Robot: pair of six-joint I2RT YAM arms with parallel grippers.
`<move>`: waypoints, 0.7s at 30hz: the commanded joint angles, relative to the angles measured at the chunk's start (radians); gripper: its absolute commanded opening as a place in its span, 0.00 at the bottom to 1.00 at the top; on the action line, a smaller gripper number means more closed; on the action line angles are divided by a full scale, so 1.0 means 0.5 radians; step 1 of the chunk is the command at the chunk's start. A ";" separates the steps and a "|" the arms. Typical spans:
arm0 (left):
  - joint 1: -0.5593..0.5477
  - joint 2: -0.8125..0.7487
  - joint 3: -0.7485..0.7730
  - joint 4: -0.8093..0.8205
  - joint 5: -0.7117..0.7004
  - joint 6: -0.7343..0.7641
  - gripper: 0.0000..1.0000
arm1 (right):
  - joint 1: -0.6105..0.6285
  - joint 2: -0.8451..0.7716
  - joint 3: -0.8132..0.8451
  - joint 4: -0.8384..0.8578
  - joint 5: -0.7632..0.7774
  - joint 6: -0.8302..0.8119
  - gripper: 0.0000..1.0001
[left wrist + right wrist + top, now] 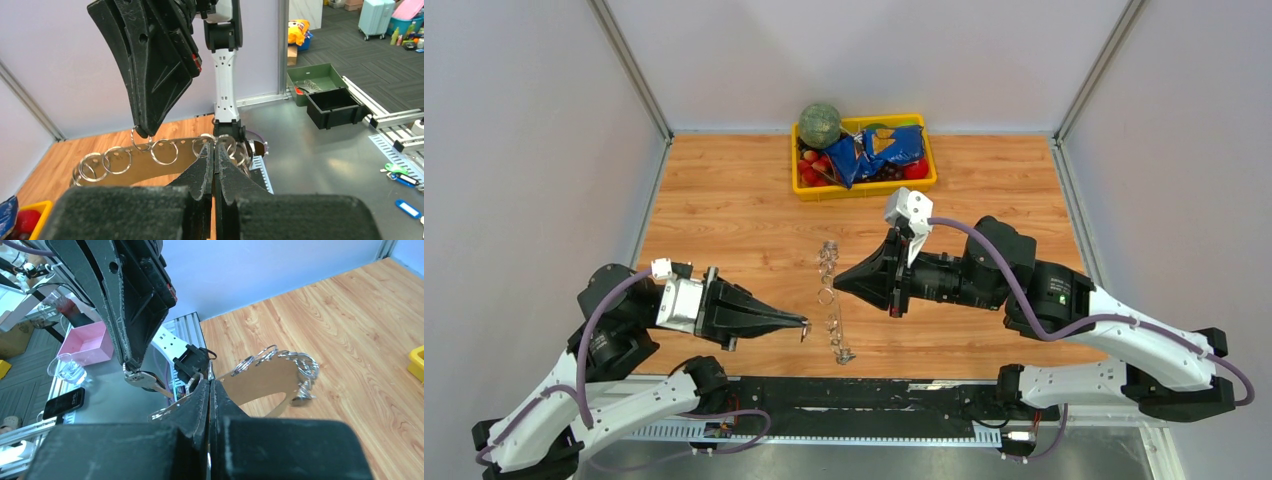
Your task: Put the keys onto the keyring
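Silver rings strung in a line make up the keyring (826, 295), which runs near-to-far across the middle of the wooden table (724, 200), its long axis pointing away from the arm bases and passing between the two tools. Just left of its near stretch sits the left gripper (803, 324), jaws pressed together on a small silver piece that I take to be a key (143, 379), blade trailing down and away from the tip. From the opposite side the right gripper (837, 281) meets the middle of the line, jaws likewise together and, by my reading, pinching one ring of the fringe. So the key lies to the left of the rings and close to them, and the coming move looks like a short sideways carry by the left arm toward the ring the right arm steadies, with the blade needing to line up with that ring's split. Overhead, only the layout shows: the key is a speck and the grip on the ring is hidden under the fingers. The left wrist view shows a ring hanging right at the right tool's tip and the fringe spread along a curved tan band. The right wrist view alone shows the key's shape and tilt.
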 commanded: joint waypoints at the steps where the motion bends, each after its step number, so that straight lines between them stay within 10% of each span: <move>1: -0.007 -0.021 -0.013 0.054 0.048 -0.013 0.00 | -0.004 -0.036 0.026 0.182 0.058 0.047 0.00; 21: -0.005 -0.052 0.038 -0.037 -0.251 0.068 0.00 | -0.004 -0.062 -0.016 0.183 -0.152 0.025 0.00</move>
